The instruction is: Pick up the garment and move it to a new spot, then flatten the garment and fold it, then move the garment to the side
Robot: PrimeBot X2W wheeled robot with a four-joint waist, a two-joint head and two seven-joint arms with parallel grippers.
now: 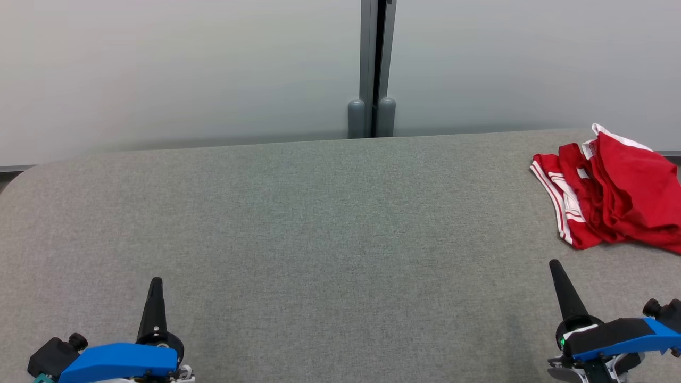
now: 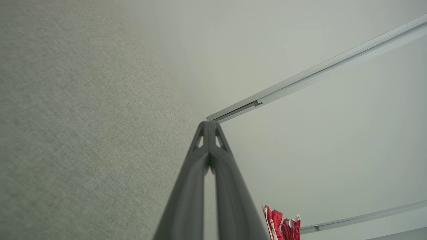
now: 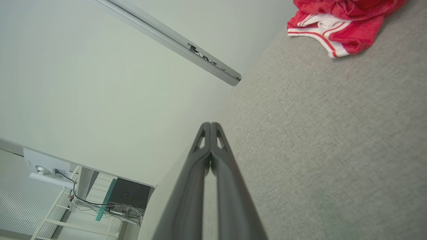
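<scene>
Nearest the lens, at the lower left of the head view: left gripper (image 1: 155, 284), fingers pressed together, clamping nothing. At the lower right: right gripper (image 1: 556, 268), likewise pinched to a single point and empty, tip leaning slightly toward the table's middle. Both over the near part of the grey fabric-covered table (image 1: 319, 239), well apart from each other.

Far right, toward the back edge: red garment (image 1: 612, 191) with white-striped trim, bunched in loose layers, partly cut off by the picture's right border. Striped hem toward the table's middle. Long axis hard to call in such a heap, roughly front to back along that hem. Touched by neither gripper.

Key relation: ahead of the right gripper and a little to its outside, near. Well apart from the left, across most of the table. Right arm plainly the closer one.

Lies at the table's side, yet rumpled rather than squarely folded. Fits a heap waiting for pick-up; fits equally a loosely folded piece set aside. No telling which from this moment.
</scene>
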